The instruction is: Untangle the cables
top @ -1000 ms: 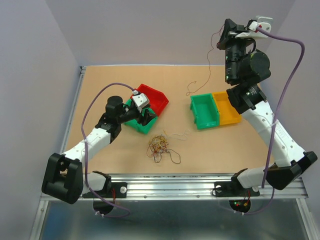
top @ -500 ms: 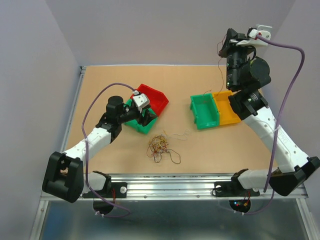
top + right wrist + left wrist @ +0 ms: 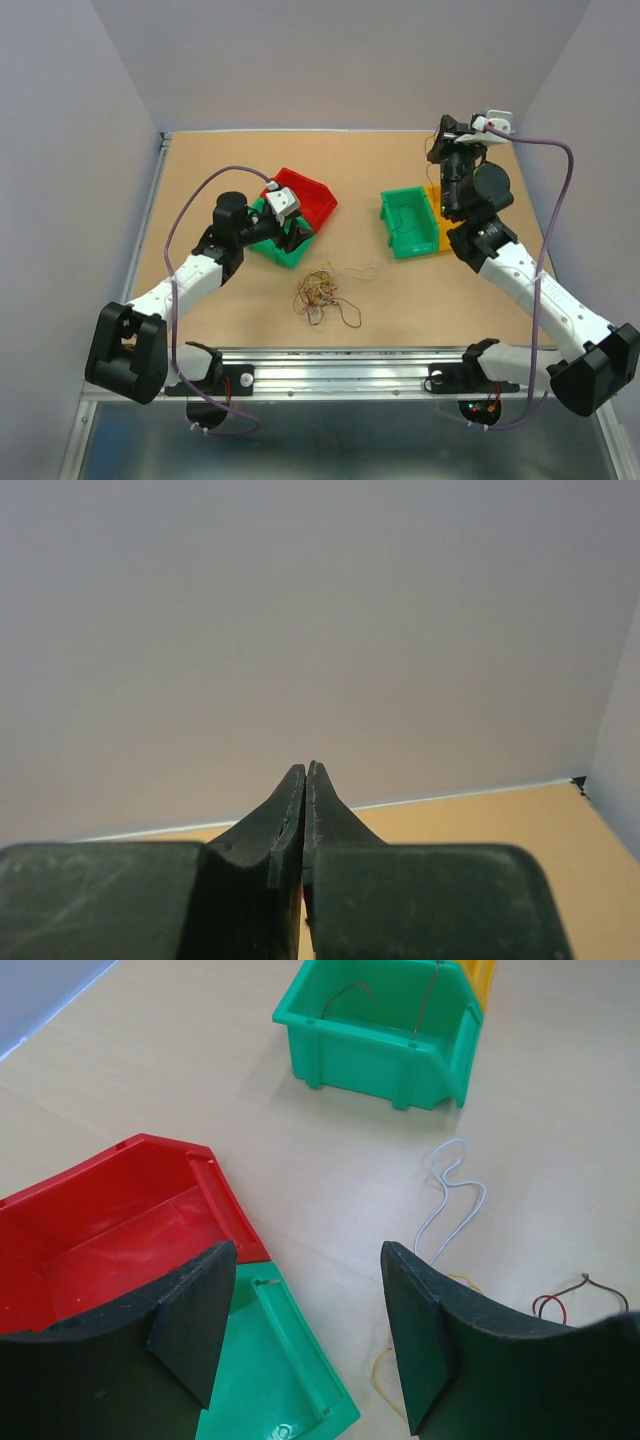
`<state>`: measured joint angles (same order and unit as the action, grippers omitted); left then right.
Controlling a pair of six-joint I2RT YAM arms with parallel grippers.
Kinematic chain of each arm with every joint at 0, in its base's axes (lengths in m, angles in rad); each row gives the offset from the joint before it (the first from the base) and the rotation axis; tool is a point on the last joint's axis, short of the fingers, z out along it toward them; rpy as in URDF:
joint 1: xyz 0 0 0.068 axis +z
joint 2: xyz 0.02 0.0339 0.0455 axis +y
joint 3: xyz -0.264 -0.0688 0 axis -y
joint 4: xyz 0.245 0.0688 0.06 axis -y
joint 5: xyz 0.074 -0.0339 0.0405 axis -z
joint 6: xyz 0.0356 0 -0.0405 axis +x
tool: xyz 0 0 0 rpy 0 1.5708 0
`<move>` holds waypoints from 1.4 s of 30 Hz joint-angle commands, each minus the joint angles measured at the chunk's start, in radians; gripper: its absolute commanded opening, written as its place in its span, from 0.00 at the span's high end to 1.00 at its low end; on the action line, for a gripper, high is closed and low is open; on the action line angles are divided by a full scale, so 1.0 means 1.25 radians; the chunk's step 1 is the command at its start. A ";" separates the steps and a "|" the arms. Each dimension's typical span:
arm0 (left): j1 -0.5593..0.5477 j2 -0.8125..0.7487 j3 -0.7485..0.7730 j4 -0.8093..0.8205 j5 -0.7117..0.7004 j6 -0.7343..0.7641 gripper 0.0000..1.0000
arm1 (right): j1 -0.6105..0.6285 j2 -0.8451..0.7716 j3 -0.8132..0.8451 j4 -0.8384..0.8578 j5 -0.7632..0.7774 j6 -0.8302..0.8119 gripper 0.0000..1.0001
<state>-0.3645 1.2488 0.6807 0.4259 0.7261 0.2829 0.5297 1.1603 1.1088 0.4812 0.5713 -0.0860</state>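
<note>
The cables' tangle (image 3: 320, 293) of thin yellow, orange-red and dark wires lies on the table near the front. A loose whitish wire (image 3: 360, 269) lies just right of it and also shows in the left wrist view (image 3: 450, 1195). My right gripper (image 3: 440, 130) is raised above the right green bin (image 3: 410, 222). Its jaws are pressed shut (image 3: 305, 772) on a thin dark wire (image 3: 431, 995) that hangs down into that bin. My left gripper (image 3: 293, 232) is open and empty (image 3: 305, 1330) over the corner of a small green bin (image 3: 270, 1380), left of the tangle.
A red bin (image 3: 305, 200) touches the small green bin (image 3: 280, 248) under my left gripper. A yellow bin (image 3: 438, 215) sits against the right green bin, mostly hidden by my right arm. Purple arm cables arc over both sides.
My right gripper has come down and towards the table with the dark wire, whose lower end now hangs in the right green bin. The left arm has not moved.
</note>
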 commanded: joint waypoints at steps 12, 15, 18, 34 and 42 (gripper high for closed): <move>0.001 -0.004 0.016 0.013 0.019 0.017 0.29 | -0.007 0.006 -0.158 0.112 -0.139 0.137 0.99; 0.001 -0.004 0.017 0.010 0.020 0.018 0.29 | -0.005 0.027 -0.169 0.119 -0.159 0.160 0.99; 0.001 -0.004 0.017 0.009 0.022 0.019 0.29 | -0.006 0.034 -0.184 0.130 -0.214 0.213 0.99; 0.001 -0.014 0.017 -0.004 0.031 0.025 0.29 | -0.033 0.002 -0.336 0.164 -0.285 0.445 0.99; 0.001 -0.011 0.019 -0.006 0.039 0.027 0.29 | -0.076 -0.085 -0.446 0.059 -0.105 0.506 0.99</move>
<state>-0.3645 1.2488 0.6807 0.3988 0.7509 0.3061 0.4450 1.1183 0.5991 0.5835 0.2836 0.5003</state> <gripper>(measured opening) 0.706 0.021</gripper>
